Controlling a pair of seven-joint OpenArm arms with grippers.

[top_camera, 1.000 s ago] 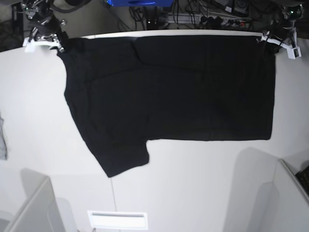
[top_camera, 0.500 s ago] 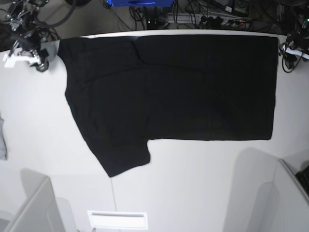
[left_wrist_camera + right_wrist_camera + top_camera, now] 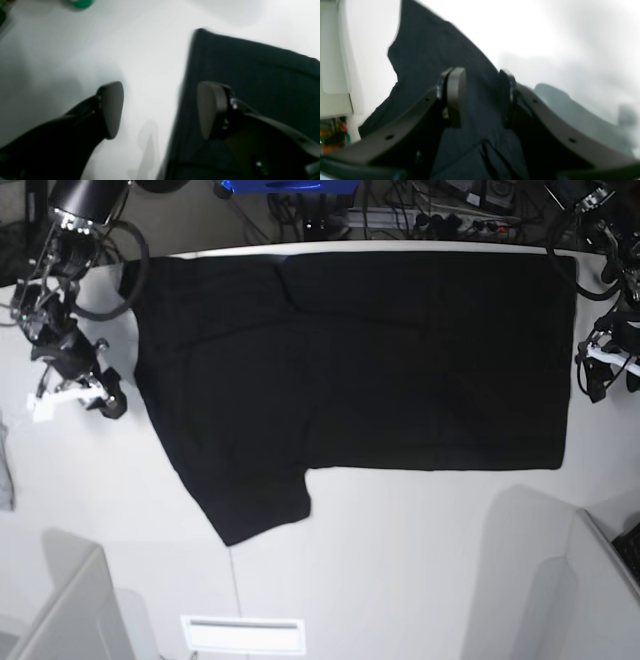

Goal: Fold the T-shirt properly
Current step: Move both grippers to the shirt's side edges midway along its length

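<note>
The black T-shirt [image 3: 350, 360] lies flat on the white table [image 3: 400, 560], plain side up, with one sleeve pointing to the near left. My right gripper [image 3: 75, 395] is open and empty, just off the shirt's left edge. In the right wrist view the right gripper [image 3: 481, 97] hangs above the shirt [image 3: 432, 50]. My left gripper [image 3: 603, 375] is open and empty at the shirt's right edge. In the left wrist view the left gripper [image 3: 160, 110] straddles the shirt's edge [image 3: 250, 75], one finger over cloth and one over bare table.
A grey cloth scrap [image 3: 5, 470] lies at the table's left edge. Grey panels stand at the near left [image 3: 70, 610] and near right [image 3: 600, 580]. A white slot [image 3: 243, 635] sits at the front. Cables [image 3: 420, 210] run behind the table.
Both grippers have left the shirt's far corners and moved toward the near side along its left and right edges. The shirt has stayed flat in place.
</note>
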